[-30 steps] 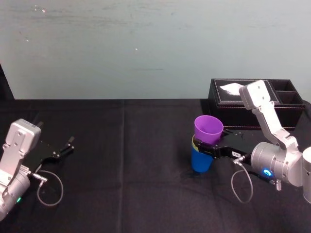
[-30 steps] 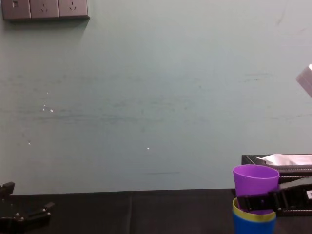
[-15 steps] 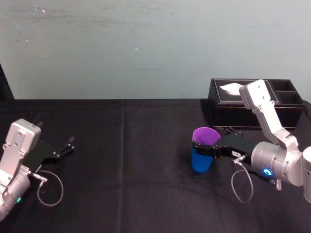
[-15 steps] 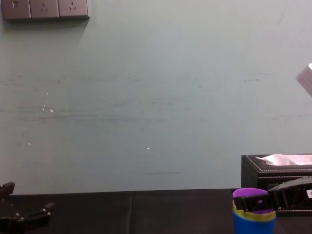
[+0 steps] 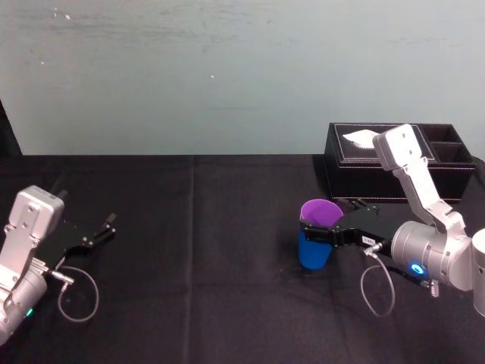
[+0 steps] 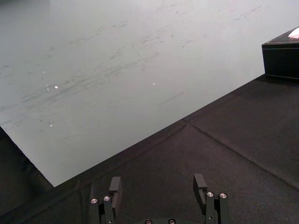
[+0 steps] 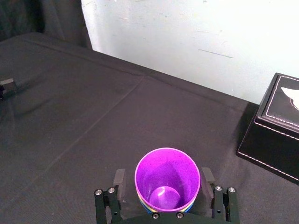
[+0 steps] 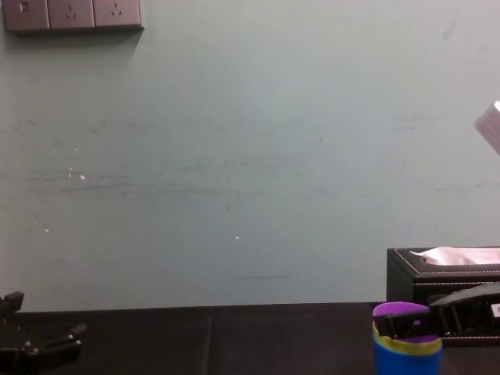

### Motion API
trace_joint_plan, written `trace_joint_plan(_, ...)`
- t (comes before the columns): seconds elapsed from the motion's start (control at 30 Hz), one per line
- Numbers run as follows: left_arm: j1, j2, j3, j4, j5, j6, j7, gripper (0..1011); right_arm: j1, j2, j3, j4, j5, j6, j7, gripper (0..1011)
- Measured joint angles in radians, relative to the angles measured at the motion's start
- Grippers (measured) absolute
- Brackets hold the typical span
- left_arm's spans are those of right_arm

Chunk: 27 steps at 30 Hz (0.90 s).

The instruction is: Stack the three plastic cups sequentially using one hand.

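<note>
Purple cup (image 7: 167, 179) nests in yellow-green (image 8: 406, 346), blue (image 5: 313, 250); right jaws released astride, left jaws spread.

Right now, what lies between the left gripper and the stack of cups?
In the head view, only bare black tablecloth separates the left gripper from the cups.

A pale grey-green wall (image 8: 250, 156) stood behind the table, marked with faint scuffs and a few small white specks. High on it, toward the left in the chest view, sat a row of power sockets (image 8: 72, 14). The table (image 5: 189, 250) was covered by a black cloth, with a crease running from the wall toward the front. A black box (image 5: 350, 176) with pale stitched edges stood at the back right, near the wall. At the far left hung something dark, perhaps a curtain (image 5: 4, 136). The light was soft and even.
</note>
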<state>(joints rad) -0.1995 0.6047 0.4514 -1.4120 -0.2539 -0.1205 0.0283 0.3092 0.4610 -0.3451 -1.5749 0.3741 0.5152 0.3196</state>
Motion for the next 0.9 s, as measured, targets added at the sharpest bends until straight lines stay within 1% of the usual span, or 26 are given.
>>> trace_joint_plan(0.13,0.0,0.0,0.0,0.0,0.0,0.0,0.0,1000,-0.005,0.0,0.005,-0.005,0.002,-0.009,-0.001,1004)
trace_joint_plan(0.27,0.0,0.0,0.0,0.0,0.0,0.0,0.0,1000,-0.022,-0.003,0.021,-0.018,0.004,-0.044,-0.009,1004)
trace_joint_plan(0.33,0.0,0.0,0.0,0.0,0.0,0.0,0.0,1000,-0.036,-0.008,0.036,-0.028,0.004,-0.077,-0.02,1004)
trace_joint_plan(0.37,0.0,0.0,0.0,0.0,0.0,0.0,0.0,1000,-0.036,-0.008,0.036,-0.028,0.004,-0.077,-0.02,1004)
trace_joint_plan(0.5,0.0,0.0,0.0,0.0,0.0,0.0,0.0,1000,-0.056,-0.016,0.056,-0.04,0.004,-0.12,-0.037,1004)
trace_joint_plan(0.73,0.0,0.0,0.0,0.0,0.0,0.0,0.0,1000,-0.082,-0.029,0.082,-0.051,0.003,-0.156,-0.062,1004)
trace_joint_plan(0.9,0.0,0.0,0.0,0.0,0.0,0.0,0.0,1000,-0.114,-0.043,0.112,-0.064,-0.002,-0.19,-0.092,1004)
